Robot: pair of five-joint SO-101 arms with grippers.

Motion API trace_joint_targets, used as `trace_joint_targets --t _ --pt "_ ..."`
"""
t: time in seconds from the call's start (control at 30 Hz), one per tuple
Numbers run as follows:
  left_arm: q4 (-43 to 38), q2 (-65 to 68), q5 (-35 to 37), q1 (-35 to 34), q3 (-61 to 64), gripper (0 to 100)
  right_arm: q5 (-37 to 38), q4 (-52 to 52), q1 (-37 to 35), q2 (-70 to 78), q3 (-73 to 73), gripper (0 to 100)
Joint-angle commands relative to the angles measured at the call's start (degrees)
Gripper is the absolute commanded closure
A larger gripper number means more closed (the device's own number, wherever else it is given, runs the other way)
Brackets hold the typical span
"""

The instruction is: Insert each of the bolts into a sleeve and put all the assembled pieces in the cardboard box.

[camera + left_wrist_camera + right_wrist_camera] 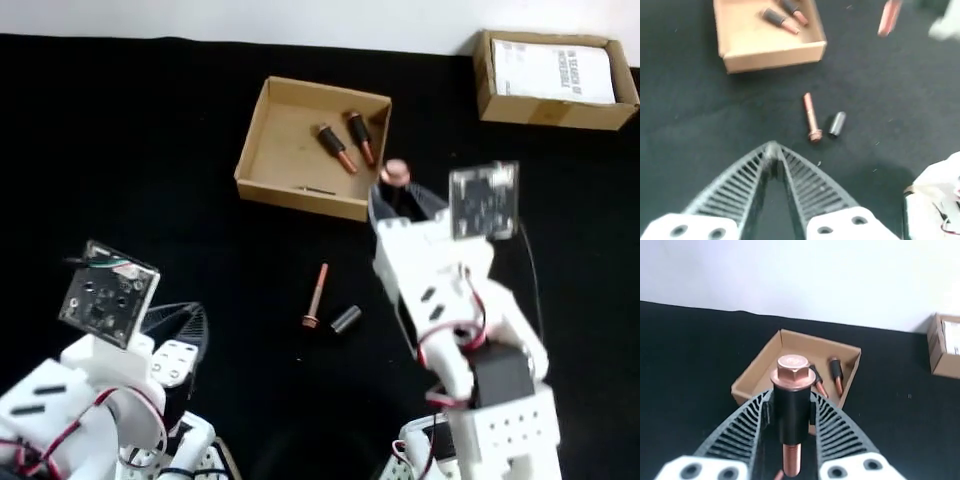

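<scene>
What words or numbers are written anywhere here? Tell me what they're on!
White sheet in the small cardboard box: lines of dark print, too small and blurred to read.
Sleeved bolt in the right gripper: no readable marks.
Nothing else carries writing that I can make out.

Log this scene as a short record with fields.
cardboard box: two finished pieces inside
left end effector: shut, empty
right end effector: shut on held assembly, near the box's corner
loose bolt: on table, beside loose sleeve, apart, not inserted
left to do: box held assembly; assemble loose pair
</scene>
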Motion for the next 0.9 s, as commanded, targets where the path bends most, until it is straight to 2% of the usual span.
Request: trace_joint_targets --t 0.0,0.17,0.23,0.33,0.63,0.87 --pt "-5.80 -7.69 -1.85 -9.27 11.38 99 4.40 -1.89 0.75 10.77 -11.47 99.2" --pt "-20.84 -21.85 -1.58 -19.82 33.27 99 11.78 -1.80 0.75 26.68 -24.13 99.2" --pt "-26.99 -26.15 -1.49 -21.58 41.89 99 16.09 -1.80 0.75 32.66 -28.18 99.2" --pt "-33.14 -24.57 -1.23 -23.25 51.03 99 22.68 -1.80 0.75 40.75 -32.75 99.2" --pt "-42.73 -23.43 18.29 -23.52 72.04 99 40.53 -3.03 1.80 61.93 -45.76 99.2" --pt "-43.78 -23.25 19.34 -26.33 71.43 99 53.54 -20.88 3.30 81.27 -54.73 99.2"
